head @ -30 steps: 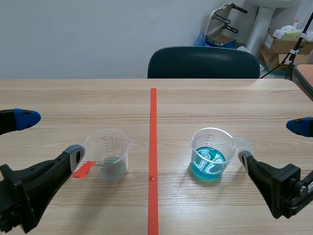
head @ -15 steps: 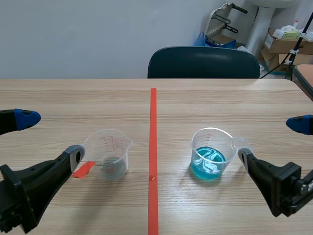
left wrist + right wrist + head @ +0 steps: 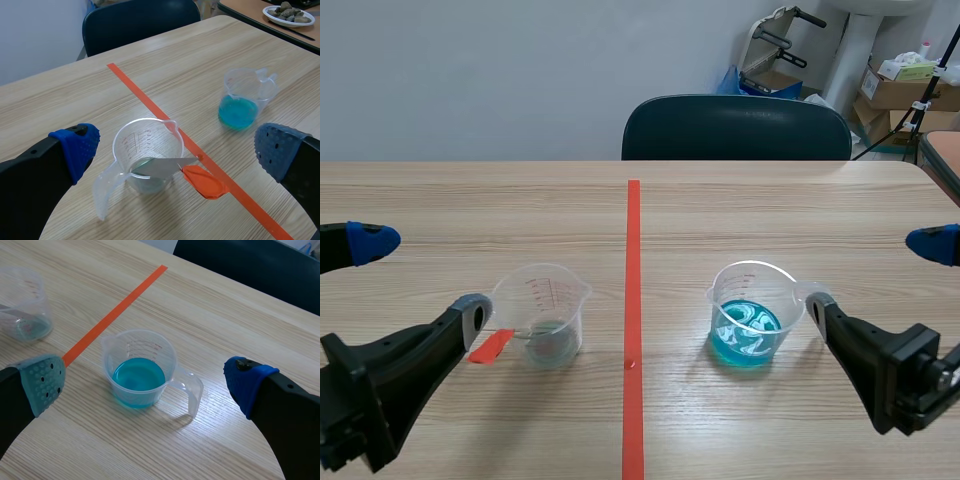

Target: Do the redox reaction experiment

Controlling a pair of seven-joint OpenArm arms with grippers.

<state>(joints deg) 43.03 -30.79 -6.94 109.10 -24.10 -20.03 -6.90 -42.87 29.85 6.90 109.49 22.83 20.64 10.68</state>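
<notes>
Left jaws released, clear cup [image 3: 146,146] just ahead — right jaws released too, blue-liquid cup [image 3: 140,365] just ahead.

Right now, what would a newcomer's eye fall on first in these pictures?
The measuring cup of bright blue liquid, right of the orange-red tape line, stands out most. Left of the line, a second clear cup holds a metal spatula whose orange handle sticks out over its rim. Both arms' jaws stand open, one pair near each cup.
</notes>
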